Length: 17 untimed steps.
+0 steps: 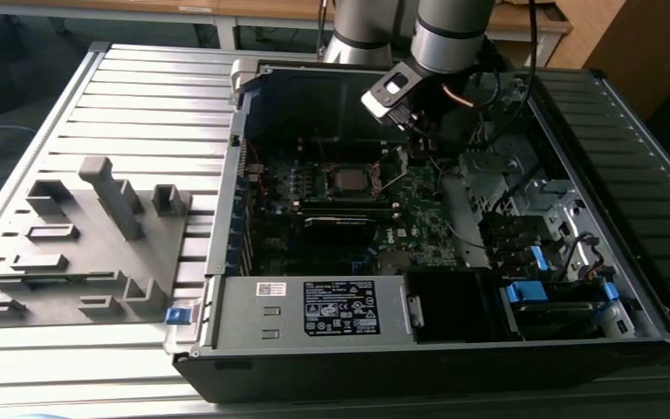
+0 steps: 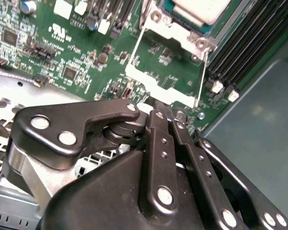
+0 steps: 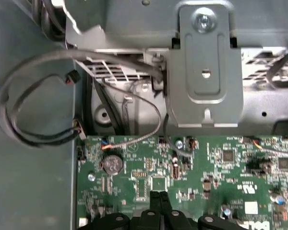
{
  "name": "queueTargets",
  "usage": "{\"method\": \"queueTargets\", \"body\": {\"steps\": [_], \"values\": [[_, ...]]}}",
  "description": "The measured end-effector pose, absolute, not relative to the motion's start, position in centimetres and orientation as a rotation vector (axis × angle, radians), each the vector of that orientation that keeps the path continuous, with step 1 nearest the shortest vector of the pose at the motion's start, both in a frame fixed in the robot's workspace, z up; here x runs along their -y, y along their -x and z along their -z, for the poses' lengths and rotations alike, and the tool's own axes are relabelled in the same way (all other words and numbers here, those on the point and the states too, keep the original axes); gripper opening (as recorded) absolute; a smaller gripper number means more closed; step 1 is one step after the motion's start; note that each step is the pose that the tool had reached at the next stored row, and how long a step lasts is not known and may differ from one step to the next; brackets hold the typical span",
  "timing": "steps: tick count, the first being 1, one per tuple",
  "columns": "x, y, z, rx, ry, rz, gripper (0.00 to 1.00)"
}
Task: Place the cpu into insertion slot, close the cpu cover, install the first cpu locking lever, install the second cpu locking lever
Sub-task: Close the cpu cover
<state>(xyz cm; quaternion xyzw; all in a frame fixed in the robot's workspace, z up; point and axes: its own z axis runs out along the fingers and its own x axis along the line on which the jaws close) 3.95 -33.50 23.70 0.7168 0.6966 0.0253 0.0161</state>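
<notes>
The cpu sits in its socket, with the cpu cover swung open beside it.
In the exterior view the cpu lies near the middle of the green motherboard, inside the open computer case. In the second wrist view the cover's silver frame shows bare board through its square opening. The gripper hovers just beside the frame edge farthest from the chip. Its black fingers are pressed together and nothing is visible between them. Whether they touch the frame cannot be told.
</notes>
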Motion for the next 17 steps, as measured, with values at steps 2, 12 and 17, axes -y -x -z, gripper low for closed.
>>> {"method": "queueTargets", "body": {"steps": [2,12,17], "values": [[33.5,-3.4,-23.7,-2.165,-2.228,-0.084,0.11],[33.5,-0.3,-23.7,-2.154,-2.216,-0.123,0.11],[33.5,1.0,-23.7,-2.145,-2.207,-0.142,0.11]]}}
